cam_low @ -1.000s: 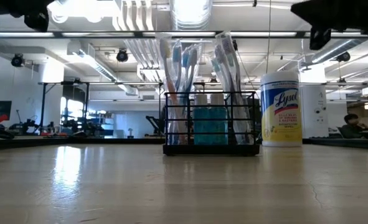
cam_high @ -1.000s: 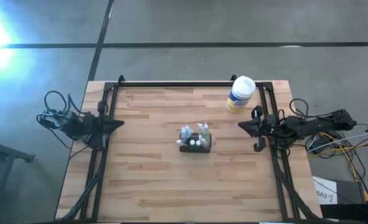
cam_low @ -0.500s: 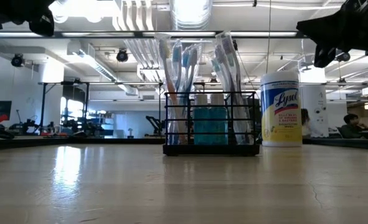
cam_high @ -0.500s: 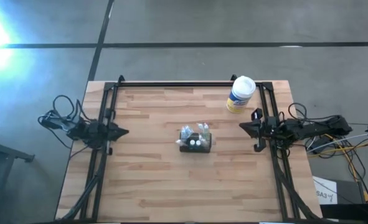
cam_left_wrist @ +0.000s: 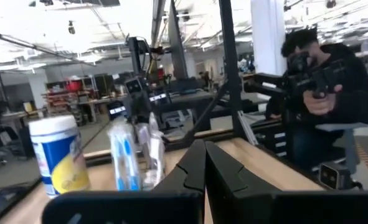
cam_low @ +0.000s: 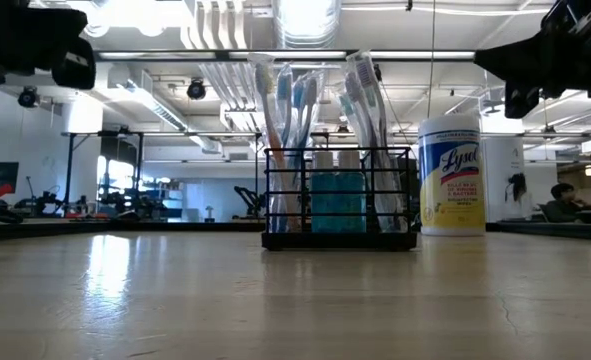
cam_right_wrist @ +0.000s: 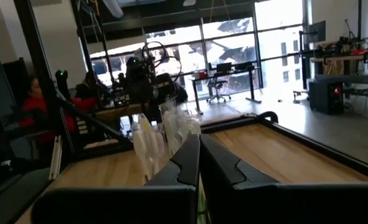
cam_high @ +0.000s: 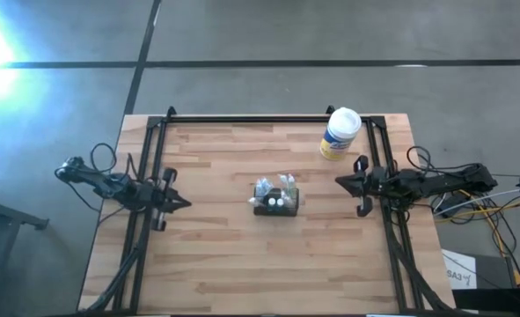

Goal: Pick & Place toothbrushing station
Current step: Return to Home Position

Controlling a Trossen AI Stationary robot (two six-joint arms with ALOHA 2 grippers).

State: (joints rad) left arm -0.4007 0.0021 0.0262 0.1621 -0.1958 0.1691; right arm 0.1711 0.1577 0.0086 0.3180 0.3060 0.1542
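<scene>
1. The toothbrushing station point(cam_high: 277, 201), a small black wire box, stands near the middle of a wooden table point(cam_high: 224, 264). Toothbrushes point(cam_low: 293, 120) stand upright in it in two bunches, their heads well above its rim. Something blue sits low between the bunches.
2. A white canister point(cam_high: 340, 134) with a yellow label stands behind the station, toward the right arm's side and apart from it.
3. The left gripper point(cam_high: 179, 202) hangs to the station's left, well apart from it and pointing toward it. Its wrist camera shows the two fingers pressed together, only a seam between them, holding nothing.
4. The right gripper point(cam_high: 342, 182) hangs to the station's right, also pointing toward it and clear of it. Its fingers are likewise closed together on nothing.
5. The key relation is that the station lies between the two grippers, roughly on the line joining them. Its longer side runs along that line, so each gripper faces a short end. The right gripper is the nearer of the two.
6. From table height, both arms show only as dark shapes in the upper corners, higher than the station's rim.
7. A person point(cam_left_wrist: 324, 81) sits beyond the station, past the right arm.
8. Judgement: with the brushes in and both grippers closed and empty at the sides, the placing looks finished and the arms are still moving. Any fresh reach for the station would need the fingers opened first, and would be shortest from the right.
</scene>
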